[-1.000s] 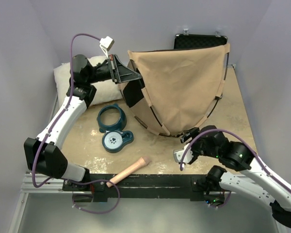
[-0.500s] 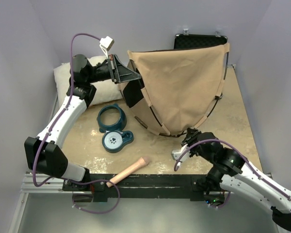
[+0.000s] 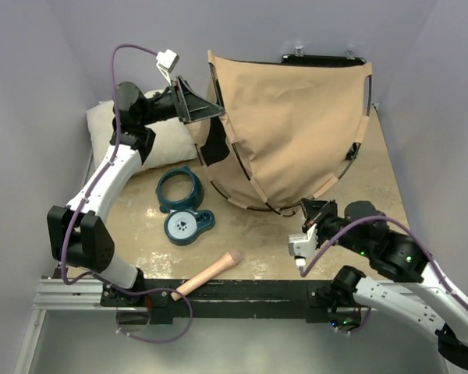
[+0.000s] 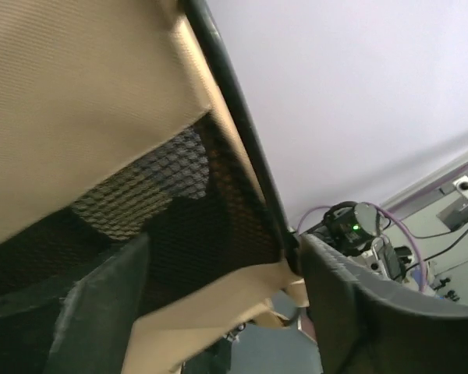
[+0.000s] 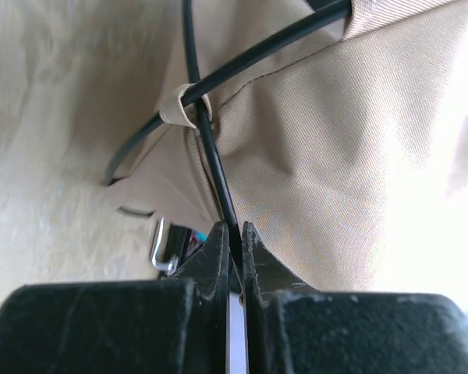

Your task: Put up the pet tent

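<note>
Right arm (image 3: 390, 257) bent low, fingers (image 5: 214, 257) pinching tent pole (image 5: 213, 167)

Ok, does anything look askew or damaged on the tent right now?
The pet tent is lopsided: it looks tipped on its side, tan panel up, black mesh exposed at its left edge. The right end effector is shut on a pole at the near corner; the left end effector gapes around the left edge. No tears visible.
</note>
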Available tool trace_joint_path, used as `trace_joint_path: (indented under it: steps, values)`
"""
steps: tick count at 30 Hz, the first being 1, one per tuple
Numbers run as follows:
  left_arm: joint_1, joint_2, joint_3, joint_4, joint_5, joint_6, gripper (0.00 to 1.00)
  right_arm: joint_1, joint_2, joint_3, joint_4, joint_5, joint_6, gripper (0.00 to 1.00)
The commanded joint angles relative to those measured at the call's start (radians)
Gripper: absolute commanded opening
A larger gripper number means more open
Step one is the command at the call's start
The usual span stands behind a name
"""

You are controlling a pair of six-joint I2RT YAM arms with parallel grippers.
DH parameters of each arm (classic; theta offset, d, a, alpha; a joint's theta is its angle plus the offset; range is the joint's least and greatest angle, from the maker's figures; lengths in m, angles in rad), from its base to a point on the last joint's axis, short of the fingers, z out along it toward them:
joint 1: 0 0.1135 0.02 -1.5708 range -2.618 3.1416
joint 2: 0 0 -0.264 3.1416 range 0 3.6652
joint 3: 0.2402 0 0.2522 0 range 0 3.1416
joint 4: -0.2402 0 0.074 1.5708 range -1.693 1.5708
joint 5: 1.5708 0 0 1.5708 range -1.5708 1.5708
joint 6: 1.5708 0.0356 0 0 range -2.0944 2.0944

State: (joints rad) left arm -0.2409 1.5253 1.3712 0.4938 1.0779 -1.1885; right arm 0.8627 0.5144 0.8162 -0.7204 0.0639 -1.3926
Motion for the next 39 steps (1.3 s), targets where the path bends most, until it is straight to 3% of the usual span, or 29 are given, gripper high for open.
trace_joint_path:
  steps: [1,6,12,22,30,39]
  values:
    - [0.086,0.054,0.118,0.088,0.062,0.064,0.99,-0.002,0.032,0.251,-0.017,-0.260,0.191,0.00]
    - [0.221,0.127,0.300,-0.013,0.036,0.191,0.99,-0.002,0.151,0.441,0.021,-0.351,0.485,0.00]
    - [0.281,0.118,0.394,-0.217,-0.071,0.430,0.99,-0.020,0.240,0.580,0.039,-0.348,0.737,0.00]
    - [0.267,-0.060,0.201,-0.356,-0.119,0.645,1.00,-0.163,0.208,0.532,0.153,-0.050,1.165,0.00]
    - [0.250,-0.134,0.121,-0.417,-0.141,0.702,1.00,-0.396,0.184,0.551,0.139,-0.041,1.444,0.00]
    - [0.221,-0.159,0.100,-0.454,-0.159,0.721,1.00,-0.573,0.177,0.514,0.321,0.321,1.656,0.00]
